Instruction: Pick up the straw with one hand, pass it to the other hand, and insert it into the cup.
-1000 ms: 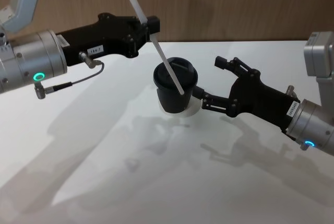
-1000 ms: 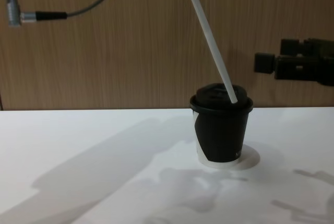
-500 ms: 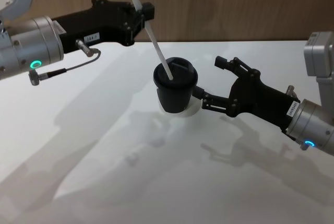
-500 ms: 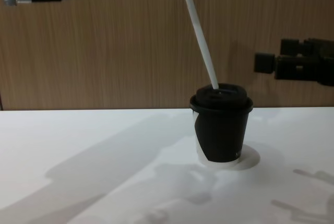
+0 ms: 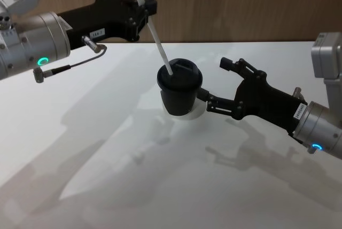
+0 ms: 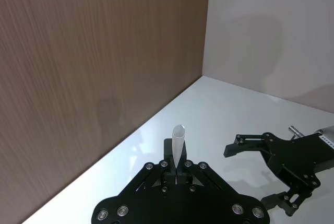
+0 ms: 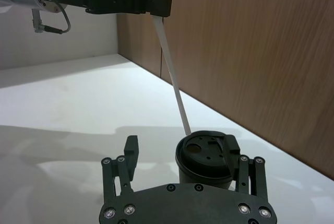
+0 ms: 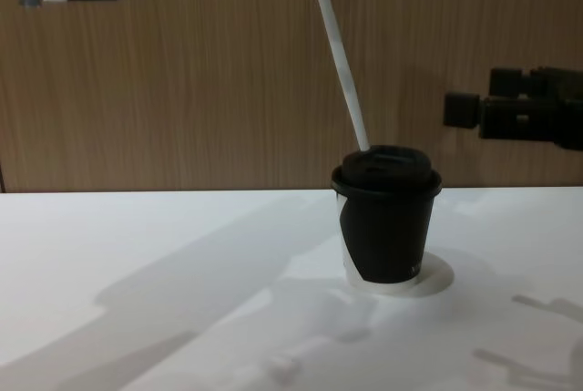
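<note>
Two tools share the scene. Left tool [image 5: 143, 9], black and flat-fingered on a silver cylindrical wrist with a green ring, is clenched on the straw [image 5: 153, 32] near its upper end, high above the far part of the worktop [image 5: 107, 149]. Its grip leaves most of the tube free below, presumably so the lower tip can be steered. That tip sits at the far-left rim of the lid, apparently not yet in an opening. Right tool [image 5: 216, 87], blocky and black, rests released just beside the cup [image 5: 180, 91] on its right, one finger on each side of the cup's right flank, touching nothing that can be confirmed; it appears placed to steady the cup. Straw: thin, straight, smooth white tube, tilted. Cup: black tapered paper wall, white base rim, domed black plastic lid. Worktop: flat, matte white.
</note>
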